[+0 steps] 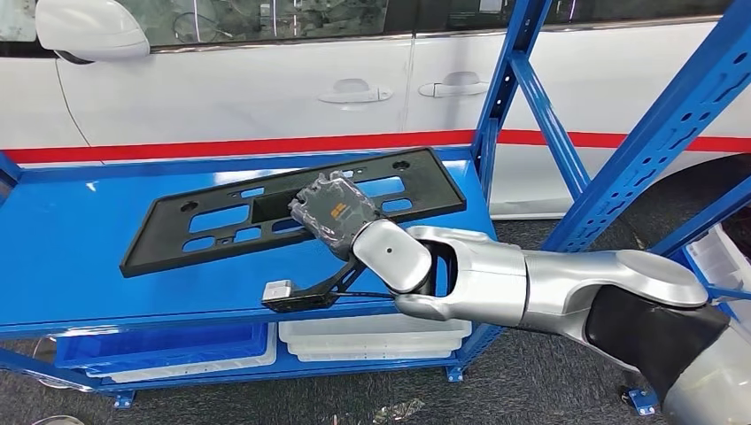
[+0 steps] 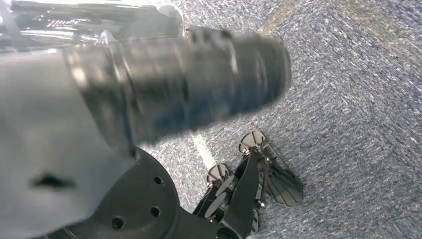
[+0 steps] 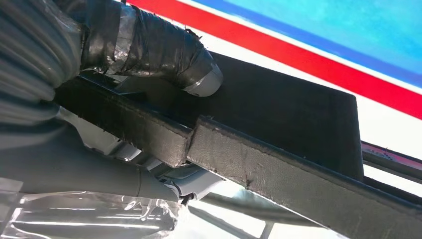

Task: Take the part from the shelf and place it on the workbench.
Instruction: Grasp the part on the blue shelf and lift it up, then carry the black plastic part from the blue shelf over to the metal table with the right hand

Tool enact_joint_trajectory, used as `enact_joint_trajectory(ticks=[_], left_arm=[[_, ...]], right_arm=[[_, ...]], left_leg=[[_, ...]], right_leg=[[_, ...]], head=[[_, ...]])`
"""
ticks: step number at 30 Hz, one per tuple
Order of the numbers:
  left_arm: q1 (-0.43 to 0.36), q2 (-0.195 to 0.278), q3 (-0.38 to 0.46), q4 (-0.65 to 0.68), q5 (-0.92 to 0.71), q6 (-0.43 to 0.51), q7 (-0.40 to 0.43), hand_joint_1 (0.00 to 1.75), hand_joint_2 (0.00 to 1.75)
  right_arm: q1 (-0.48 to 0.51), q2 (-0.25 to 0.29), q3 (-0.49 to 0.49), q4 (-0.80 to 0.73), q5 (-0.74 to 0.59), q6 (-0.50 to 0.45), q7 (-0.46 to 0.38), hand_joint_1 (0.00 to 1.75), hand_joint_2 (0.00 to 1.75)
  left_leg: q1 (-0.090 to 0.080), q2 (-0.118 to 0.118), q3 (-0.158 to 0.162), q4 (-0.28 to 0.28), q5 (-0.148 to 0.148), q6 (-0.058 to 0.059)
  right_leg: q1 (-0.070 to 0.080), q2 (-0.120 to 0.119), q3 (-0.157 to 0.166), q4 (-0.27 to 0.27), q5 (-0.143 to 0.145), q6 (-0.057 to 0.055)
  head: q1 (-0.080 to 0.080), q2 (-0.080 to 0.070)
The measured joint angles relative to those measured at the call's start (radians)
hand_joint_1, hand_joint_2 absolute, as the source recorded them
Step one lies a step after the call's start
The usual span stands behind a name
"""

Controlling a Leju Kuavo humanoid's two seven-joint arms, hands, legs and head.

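The right hand (image 1: 335, 212) reaches in from the right over the blue shelf (image 1: 80, 257) and grips the near edge of the long black plastic part (image 1: 212, 221), a flat frame with cut-out slots; in the right wrist view a taped finger (image 3: 164, 55) presses on the upper face of the part (image 3: 278, 109) while the grey thumb (image 3: 74, 169) lies beneath it. The part lies slanted across the shelf top, its right end toward the far right upright (image 1: 509, 80), its left end nearer the front edge. Below the shelf top, a blue bin (image 1: 159, 343) and white trays (image 1: 372, 341) sit on the lower level; their contents cannot be made out. A white car (image 1: 266, 88) with a red stripe stands close behind the shelf. The left hand (image 2: 249, 194) hangs over grey carpet (image 2: 358, 99), holding nothing; whether its fingers are spread or curled I cannot tell
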Motion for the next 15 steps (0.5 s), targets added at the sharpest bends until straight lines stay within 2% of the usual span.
enact_joint_trajectory(ticks=[15], left_arm=[[0.0, 0.0, 0.0, 0.0, -0.006, 0.001, -0.008, 0.0, 1.75]], right_arm=[[-0.026, -0.026, 0.0, -0.121, 0.016, 0.012, 0.0, 1.75, 1.75]], left_leg=[[0.0, 0.0, 0.0, 0.0, 0.0, 0.0]], right_leg=[[0.0, 0.0, 0.0, 0.0, 0.0, 0.0]], head=[[0.0, 0.0]])
